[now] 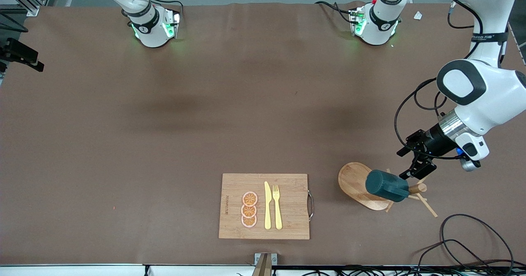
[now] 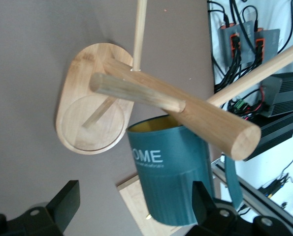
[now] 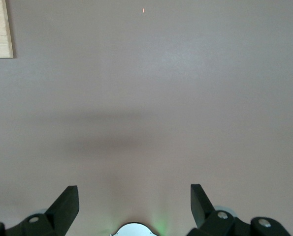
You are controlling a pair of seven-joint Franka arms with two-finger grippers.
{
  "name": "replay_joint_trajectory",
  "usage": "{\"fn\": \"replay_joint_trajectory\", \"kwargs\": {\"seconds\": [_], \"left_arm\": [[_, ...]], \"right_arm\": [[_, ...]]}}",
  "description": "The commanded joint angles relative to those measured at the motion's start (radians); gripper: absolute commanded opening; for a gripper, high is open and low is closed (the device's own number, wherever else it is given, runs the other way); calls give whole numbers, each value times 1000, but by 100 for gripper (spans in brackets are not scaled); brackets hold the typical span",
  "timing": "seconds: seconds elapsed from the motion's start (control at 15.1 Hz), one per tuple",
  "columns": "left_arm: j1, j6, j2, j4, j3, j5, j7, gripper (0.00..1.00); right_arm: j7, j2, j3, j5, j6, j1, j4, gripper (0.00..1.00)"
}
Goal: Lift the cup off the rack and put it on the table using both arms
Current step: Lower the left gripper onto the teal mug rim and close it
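Note:
The dark teal cup (image 1: 386, 185) hangs on a peg of the wooden rack (image 1: 354, 178), which stands on the brown table (image 1: 164, 144) toward the left arm's end. My left gripper (image 1: 413, 171) is open just over the rack's top, right by the cup. In the left wrist view the cup (image 2: 168, 172) lies between the open fingers of the left gripper (image 2: 136, 196), close to one finger (image 2: 203, 199), under the rack's post (image 2: 195, 115) and below and to the right of its oval base (image 2: 87, 118). My right gripper (image 3: 135, 194) is open and empty over bare table and is at the far left edge of the front view.
A bamboo cutting board (image 1: 263, 206) with a yellow knife (image 1: 267, 205), a fork (image 1: 277, 206) and orange slices (image 1: 249, 209) lies near the table's front edge. Black cables (image 1: 464, 243) loop at the front corner near the rack.

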Motion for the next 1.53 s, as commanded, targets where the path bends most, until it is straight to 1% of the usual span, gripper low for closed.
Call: {"fn": "replay_joint_trajectory", "kwargs": {"seconds": [0.0, 0.13, 0.33, 0.47, 0.66, 0.93, 1.13, 1.46], "left_arm": [[-3, 64, 18, 0, -21, -34, -5, 100], [-4, 92, 37, 10, -22, -41, -5, 100], [-17, 150, 58, 19, -41, -104, -4, 100], [-21, 154, 61, 33, -39, -120, -4, 100], [-23, 155, 94, 62, -41, -143, -4, 100], [-23, 164, 96, 71, -41, -143, -2, 100], [-24, 166, 130, 99, -41, -164, -2, 100], [-37, 178, 143, 100, -41, -166, -2, 100]], "right_arm": [[-7, -16, -5, -17, 1, 10, -16, 100], [-7, -16, -5, -17, 1, 10, -16, 100], [-7, -16, -3, -17, 2, 10, -16, 100], [-7, -16, -5, -17, 1, 10, -16, 100], [-7, -16, -5, -17, 1, 10, -16, 100], [-7, -16, -5, -17, -1, 10, -16, 100], [-7, -16, -5, -17, 1, 10, -16, 100], [-7, -16, -3, -17, 2, 12, -16, 100]]}}
